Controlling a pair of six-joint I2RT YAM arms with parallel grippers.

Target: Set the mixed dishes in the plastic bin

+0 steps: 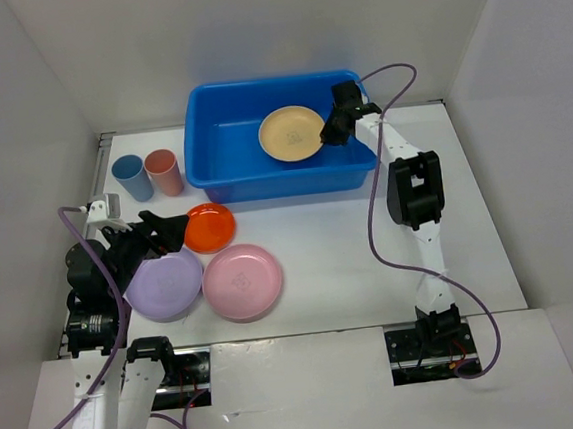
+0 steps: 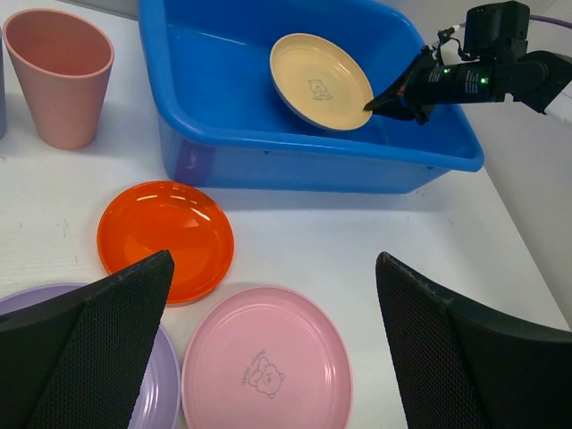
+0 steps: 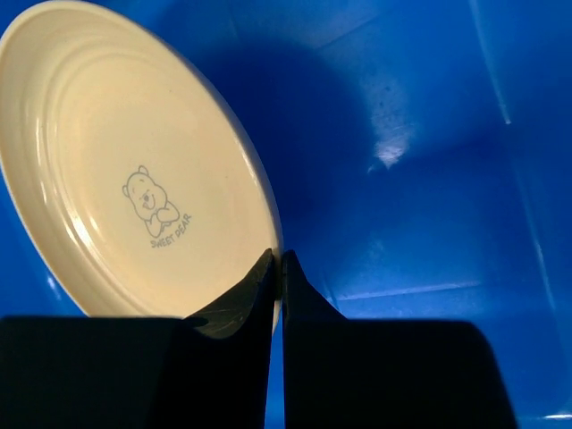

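The blue plastic bin [image 1: 224,170] stands at the back of the table. My right gripper [image 1: 330,130] reaches into it, shut on the rim of the yellow plate [image 1: 290,133], which hangs tilted over the bin's floor [image 3: 420,134]. In the right wrist view both fingers pinch the yellow plate [image 3: 116,161] by its edge. My left gripper [image 1: 176,231] is open at the near left, above the orange plate [image 2: 164,237], the pink plate [image 2: 266,368] and the lavender plate [image 2: 156,393]. Blue cup [image 1: 132,178] and salmon-pink cup [image 1: 163,172] stand left of the bin.
White walls close the table at the back and both sides. A purple cable [image 1: 373,222] loops beside the right arm. The plates on the table lie close together, the lavender plate [image 1: 164,285] touching the pink one [image 1: 242,281].
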